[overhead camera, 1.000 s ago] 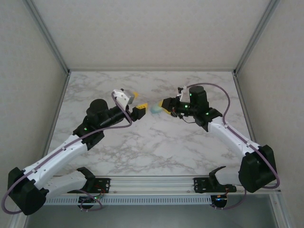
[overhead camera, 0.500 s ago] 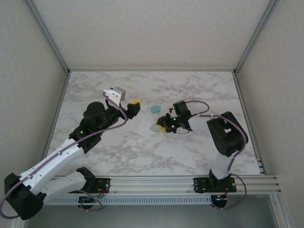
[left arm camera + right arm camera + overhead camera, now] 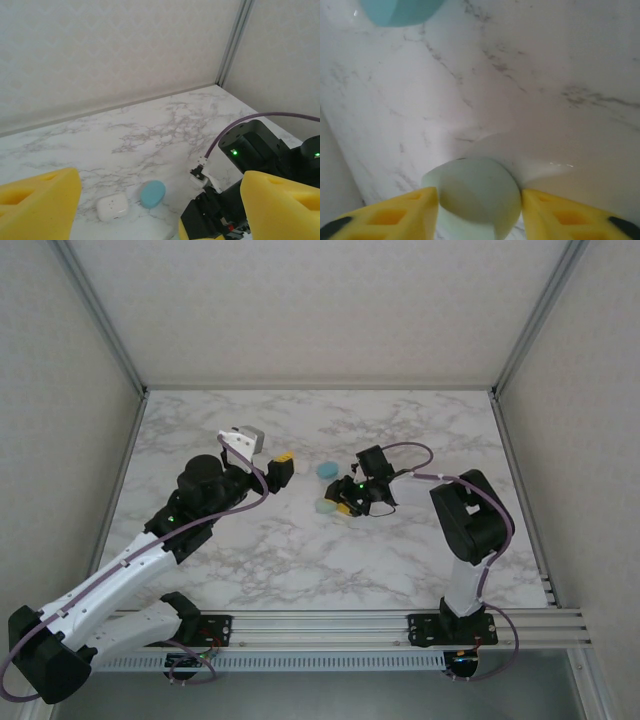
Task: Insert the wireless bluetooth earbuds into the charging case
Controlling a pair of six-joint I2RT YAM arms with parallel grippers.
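Charging case is in two pieces, apart on the marble table (image 3: pixel 300 560). Left gripper (image 3: pixel 278 468) hangs wide open and empty, its camera looking at a small white piece (image 3: pixel 112 206) just beside the teal case half (image 3: pixel 152 193). Further right, the mint case half (image 3: pixel 477 197) sits on the table between the right gripper's (image 3: pixel 342 505) yellow pads (image 3: pixel 395 215), both close against it; can't tell if it's clamped.

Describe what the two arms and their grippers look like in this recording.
The left arm and right arm have white link shells joined by bulky black joint housings with small green lights. A purple cable runs along each. The left gripper and right gripper are black with yellow wedge-shaped finger pads that have cut-out holes. A white-and-grey block sits on the left wrist.
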